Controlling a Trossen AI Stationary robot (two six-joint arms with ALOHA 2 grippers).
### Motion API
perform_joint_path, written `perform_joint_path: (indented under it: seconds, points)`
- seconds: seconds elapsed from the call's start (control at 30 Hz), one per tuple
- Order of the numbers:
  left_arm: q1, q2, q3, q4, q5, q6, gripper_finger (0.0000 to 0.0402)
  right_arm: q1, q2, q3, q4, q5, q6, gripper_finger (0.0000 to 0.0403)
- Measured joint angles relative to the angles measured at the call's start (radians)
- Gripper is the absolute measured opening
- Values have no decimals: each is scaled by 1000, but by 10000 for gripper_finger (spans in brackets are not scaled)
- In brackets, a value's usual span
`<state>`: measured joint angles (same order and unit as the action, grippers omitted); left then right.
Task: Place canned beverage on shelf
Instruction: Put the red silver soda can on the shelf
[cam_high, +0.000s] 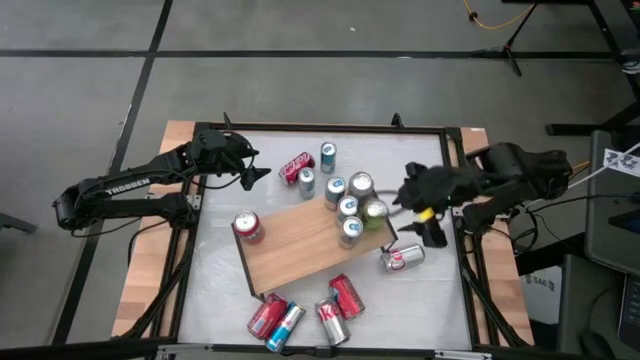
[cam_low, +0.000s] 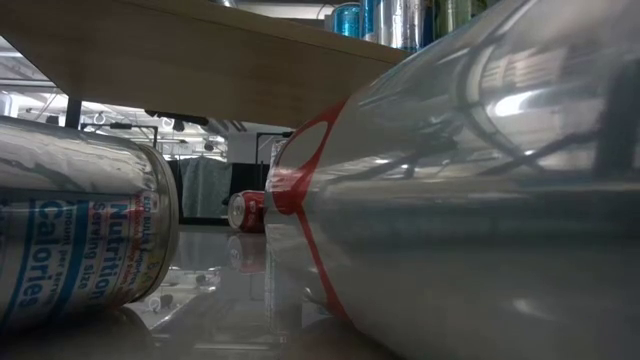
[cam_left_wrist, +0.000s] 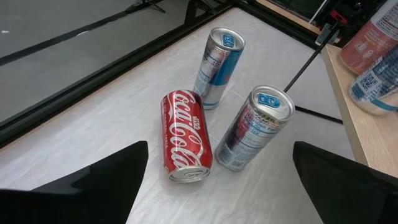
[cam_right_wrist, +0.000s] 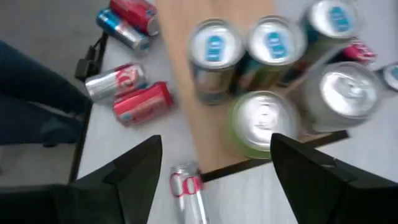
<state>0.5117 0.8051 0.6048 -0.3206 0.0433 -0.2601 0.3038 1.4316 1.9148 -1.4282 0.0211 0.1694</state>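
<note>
2 huge blurred cans (cam_low: 470, 190) fill much of the low view.

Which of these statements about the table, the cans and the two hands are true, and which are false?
1. Several cans stand upright on the shelf. True.
2. The left hand holds a red can. False: it is open and empty; the red can lies on the table in front of it.
3. The right hand is open above the green-topped can. True.
4. All cans are already on the shelf. False: some lie on the table, such as the silver can beside the shelf.
</note>
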Motion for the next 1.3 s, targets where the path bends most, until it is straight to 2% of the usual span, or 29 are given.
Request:
perform_joint_path:
  seconds: [0.17,0.33,0.6,0.73,1.0,1.3]
  points:
    - [0,0,0,0,0,0,395,98,-8,-1,-60,72,94,289]
    - [0,0,0,0,0,0,395,204,-25,-27,-120,215,257,289]
    - [0,0,0,0,0,0,395,315,-141,-251,-75,284,521,289]
    - [0,0,0,0,0,0,395,348,-233,-443,49,276,581,289]
    - [0,0,0,0,0,0,395,357,-414,-811,343,169,591,289]
    - [0,0,0,0,0,0,395,355,-537,-1054,387,116,592,289]
